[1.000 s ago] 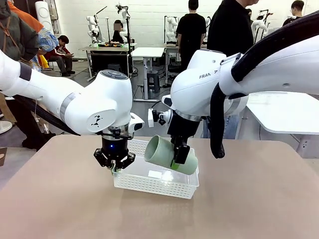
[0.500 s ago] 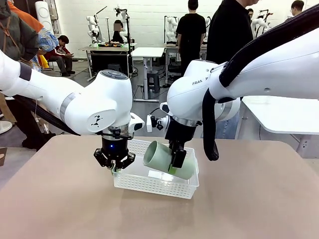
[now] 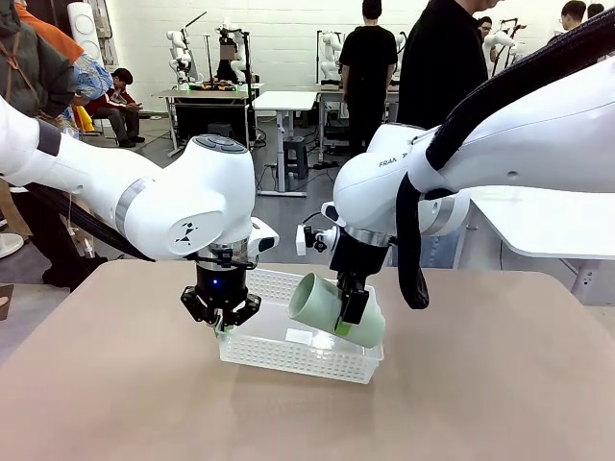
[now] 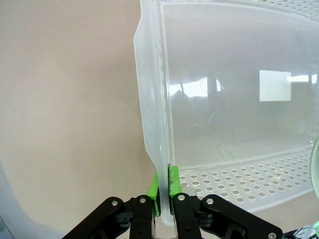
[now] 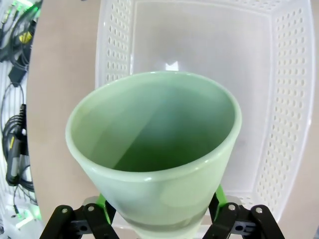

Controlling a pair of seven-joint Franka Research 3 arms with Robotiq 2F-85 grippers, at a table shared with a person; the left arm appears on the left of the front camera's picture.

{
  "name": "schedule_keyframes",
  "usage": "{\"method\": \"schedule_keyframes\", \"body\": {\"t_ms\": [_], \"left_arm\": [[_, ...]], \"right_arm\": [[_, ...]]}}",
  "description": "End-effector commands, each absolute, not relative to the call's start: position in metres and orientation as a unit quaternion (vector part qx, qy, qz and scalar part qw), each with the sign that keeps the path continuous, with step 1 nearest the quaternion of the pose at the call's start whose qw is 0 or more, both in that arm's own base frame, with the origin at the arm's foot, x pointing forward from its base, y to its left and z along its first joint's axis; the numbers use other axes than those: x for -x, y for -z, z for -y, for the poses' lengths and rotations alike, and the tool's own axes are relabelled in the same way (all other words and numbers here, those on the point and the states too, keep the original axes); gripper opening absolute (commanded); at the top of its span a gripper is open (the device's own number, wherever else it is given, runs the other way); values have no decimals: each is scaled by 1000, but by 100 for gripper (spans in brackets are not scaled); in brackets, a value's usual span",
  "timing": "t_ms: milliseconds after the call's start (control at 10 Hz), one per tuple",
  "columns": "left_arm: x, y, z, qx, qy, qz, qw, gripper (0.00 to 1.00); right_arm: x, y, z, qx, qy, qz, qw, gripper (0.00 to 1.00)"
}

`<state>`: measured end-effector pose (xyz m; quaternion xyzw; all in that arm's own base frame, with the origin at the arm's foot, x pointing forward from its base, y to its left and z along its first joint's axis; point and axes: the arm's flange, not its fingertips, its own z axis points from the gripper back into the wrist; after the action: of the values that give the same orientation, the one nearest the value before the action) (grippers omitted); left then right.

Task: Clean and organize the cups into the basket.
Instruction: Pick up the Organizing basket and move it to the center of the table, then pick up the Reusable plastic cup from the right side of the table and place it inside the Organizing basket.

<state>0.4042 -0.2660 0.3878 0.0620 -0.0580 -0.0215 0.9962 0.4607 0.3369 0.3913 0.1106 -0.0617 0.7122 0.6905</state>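
Observation:
A pale mint green cup [image 3: 336, 310] hangs tilted over the right half of the white perforated basket [image 3: 288, 357], its mouth turned to the left. My right gripper [image 3: 351, 312] is shut on the cup's body. In the right wrist view the cup [image 5: 154, 144] fills the middle, with the green pads [image 5: 219, 198] on either side of it and the basket [image 5: 291, 99] below. My left gripper [image 3: 222, 325] is shut on the basket's left rim. The left wrist view has its green pads [image 4: 173, 180] pinching that rim [image 4: 148, 99].
The basket sits mid-table on the tan tabletop [image 3: 115, 384], with bare surface all around. A person in dark clothes [image 3: 442, 58] stands beyond the far edge. Cables [image 5: 15, 74] hang off the table's side in the right wrist view.
My right gripper has carried the green cup a little lower and slightly to the right over the basket. The left gripper has stayed clamped on the rim.

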Motion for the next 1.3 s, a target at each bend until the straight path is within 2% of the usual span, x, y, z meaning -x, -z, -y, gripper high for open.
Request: {"method": "schedule_keyframes", "body": {"t_ms": [0,800,1000,1200], "left_arm": [[-401,-387,263,-64,25,63,996,0],[-401,-387,263,-64,25,63,996,0],[-401,-387,263,-64,25,63,996,0],[-401,-387,263,-64,25,63,996,0]], "right_arm": [[-463,-381,-330,-137,-715,75,681,85],[-464,-347,-328,-154,-730,27,666,85],[-462,-348,-326,-151,-738,23,658,100],[-459,-351,-321,-152,-738,25,657,100]]}}
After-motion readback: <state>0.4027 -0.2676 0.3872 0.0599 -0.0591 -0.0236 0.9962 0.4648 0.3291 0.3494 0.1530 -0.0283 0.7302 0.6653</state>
